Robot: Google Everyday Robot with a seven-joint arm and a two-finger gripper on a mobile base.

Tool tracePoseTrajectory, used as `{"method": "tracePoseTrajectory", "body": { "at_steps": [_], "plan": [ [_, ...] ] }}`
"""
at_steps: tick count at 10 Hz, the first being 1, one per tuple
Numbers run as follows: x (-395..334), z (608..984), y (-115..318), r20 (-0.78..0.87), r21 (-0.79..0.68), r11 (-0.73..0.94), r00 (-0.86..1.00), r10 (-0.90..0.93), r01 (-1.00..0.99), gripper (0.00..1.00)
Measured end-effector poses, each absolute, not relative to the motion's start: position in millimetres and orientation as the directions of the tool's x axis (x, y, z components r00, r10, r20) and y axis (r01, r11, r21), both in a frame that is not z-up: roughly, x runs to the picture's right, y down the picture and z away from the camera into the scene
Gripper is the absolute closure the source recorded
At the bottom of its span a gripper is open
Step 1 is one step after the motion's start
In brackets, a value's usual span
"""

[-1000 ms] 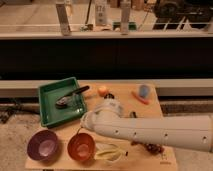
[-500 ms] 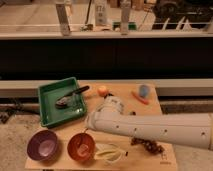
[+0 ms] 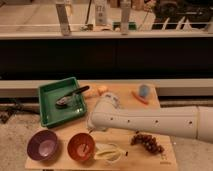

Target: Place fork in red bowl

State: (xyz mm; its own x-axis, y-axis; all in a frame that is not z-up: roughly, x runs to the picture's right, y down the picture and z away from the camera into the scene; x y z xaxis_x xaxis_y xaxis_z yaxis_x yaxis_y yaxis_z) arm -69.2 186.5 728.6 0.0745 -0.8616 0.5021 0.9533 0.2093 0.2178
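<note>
Pale wood made up the bench in the camera view, and a white, tube-shaped robot arm reached across it from the right. The pincer hung under the arm's rounded end. It showed only as a dark scrap just beyond the far rim of the round orange-red bowl with its paler centre. How wide the pincer stood, and whether it had hold of anything, could not be told, because the arm covered it. The small, slim, grey metal fork could not be picked out for certain anywhere. Left of the orange-red bowl stood a round purple bowl, near but apart. Behind them a green plastic tray held a larger black-handled utensil, which was not the fork.

By my judgement the fork would be light and stiff. Its smooth surface could slide in a loose grip, and it would swing if pinched near one end. The middle of the handle, taken across its narrow width, seemed the best place to hold it. Such a fork might span the bowl, so one end should go in first, or it could bridge the rim and tip out.
</note>
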Motion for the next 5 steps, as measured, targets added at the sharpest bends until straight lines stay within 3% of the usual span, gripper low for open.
{"method": "tracePoseTrajectory", "body": {
  "at_steps": [5],
  "plan": [
    [-76.5, 719.6, 178.8, 0.494, 0.280, 0.289, 0.121, -0.861, 0.915, 0.20]
  ]
}}
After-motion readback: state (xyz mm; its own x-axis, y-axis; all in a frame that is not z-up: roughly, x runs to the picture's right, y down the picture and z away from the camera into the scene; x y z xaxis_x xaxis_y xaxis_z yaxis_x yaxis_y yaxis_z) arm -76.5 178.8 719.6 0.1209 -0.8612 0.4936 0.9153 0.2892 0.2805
